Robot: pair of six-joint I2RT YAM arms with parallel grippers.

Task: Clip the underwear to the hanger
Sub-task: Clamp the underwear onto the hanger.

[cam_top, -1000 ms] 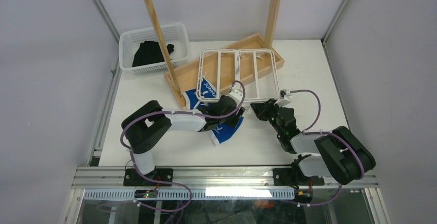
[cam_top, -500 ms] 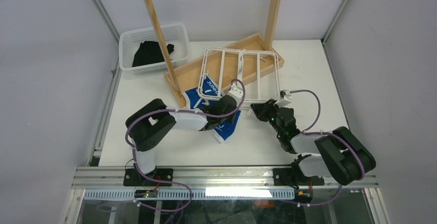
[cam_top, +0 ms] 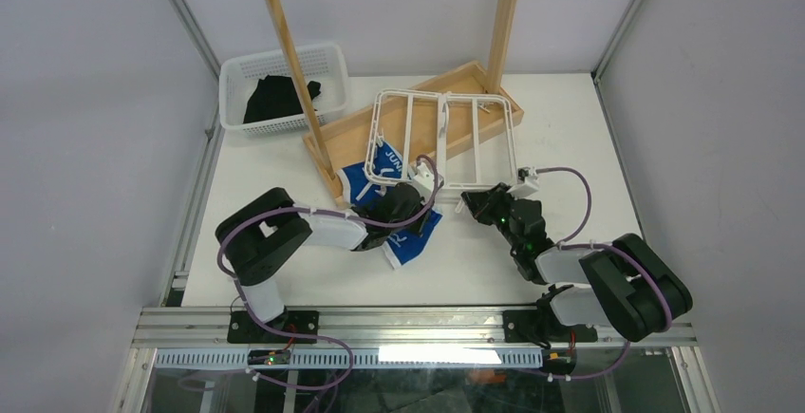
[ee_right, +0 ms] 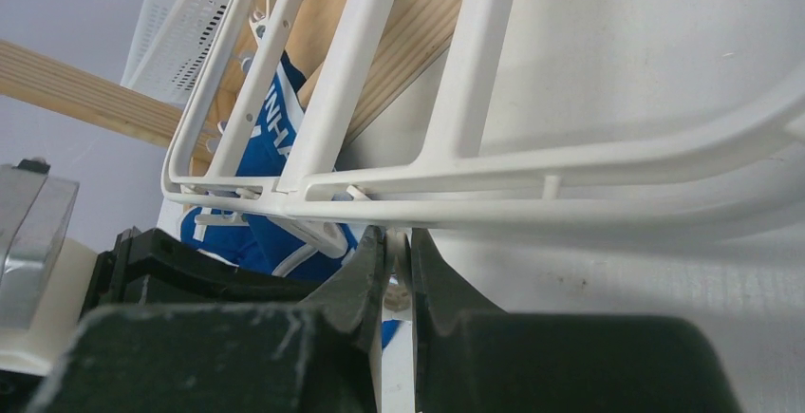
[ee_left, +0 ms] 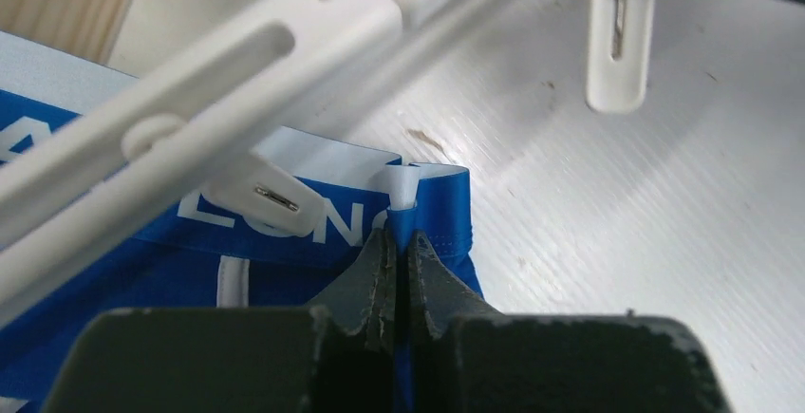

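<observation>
The blue underwear (cam_top: 410, 235) lies crumpled on the white table, partly under the near left corner of the white hanger (cam_top: 446, 138). That hanger's near rail is held up off the table by my right gripper, its far part over the wooden rack's base. My left gripper (cam_top: 414, 197) is shut on a fold of the underwear's waistband (ee_left: 432, 199), its tips (ee_left: 400, 242) pinching blue cloth just below the white trim. A hanger bar (ee_left: 237, 81) and a small clip (ee_left: 266, 199) lie over the lettering. My right gripper (ee_right: 398, 242) is shut on a white clip (ee_right: 396, 297) under the hanger's near rail (ee_right: 532, 171). Blue underwear (ee_right: 275, 138) shows behind that rail.
A white basket (cam_top: 237, 76) holding a black garment (cam_top: 277, 98) stands at the back left. The tall wooden rack (cam_top: 290, 62) rises from its flat base (cam_top: 346, 138) mid-table. Another loose clip (ee_left: 620, 43) hangs over bare table to the right.
My left gripper has closed on the underwear's waistband and moved slightly left. The hanger shifted a little early on. The right gripper has stayed shut in place.
</observation>
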